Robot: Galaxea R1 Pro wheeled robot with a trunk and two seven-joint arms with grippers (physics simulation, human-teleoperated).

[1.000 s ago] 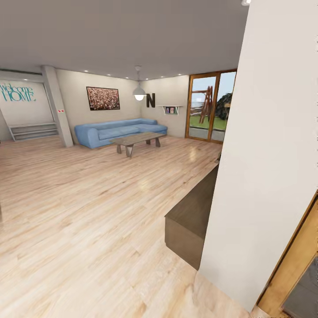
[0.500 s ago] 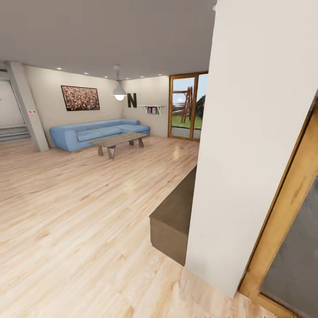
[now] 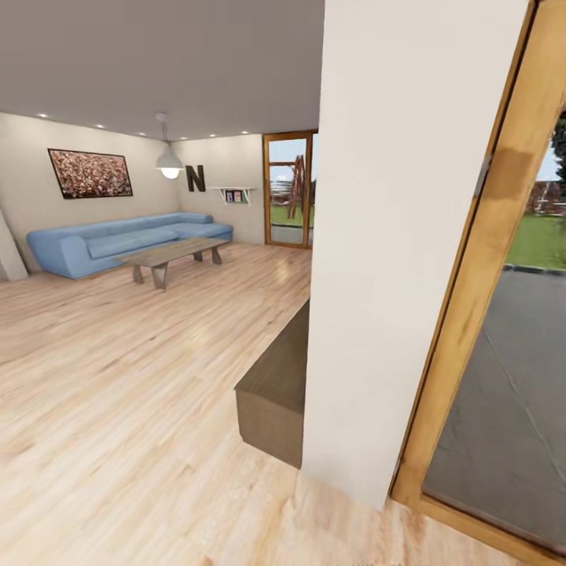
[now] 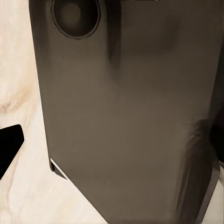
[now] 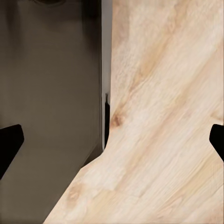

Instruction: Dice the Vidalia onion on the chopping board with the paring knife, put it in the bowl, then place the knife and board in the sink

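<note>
The right tool [image 5: 112, 140] stands wide, its two dark fingertips [image 5: 10, 140] at opposite edges of the right wrist view with nothing between them. Under it lies light wood floor [image 5: 158, 116], and beside that a dark grey-brown body [image 5: 46, 93] of the robot. Of the left tool both dark fingertips show, at opposite edges of its view, so it stands wide too; next to it the same dark body [image 4: 126, 116], with a round recess [image 4: 74, 16] in it, covers most of the floor.

Farther out, the head view looks over a living room. A white wall [image 3: 393, 236] stands close ahead, with a low brown cabinet [image 3: 275, 393] against its side and a wood-framed glass door [image 3: 487, 314] beyond it. Across the wide plank floor sit a blue sofa [image 3: 118, 240] and a low coffee table [image 3: 169, 255], under a hanging lamp [image 3: 169, 161] and a framed picture [image 3: 89, 173]. No onion, sink or board is in sight here.
</note>
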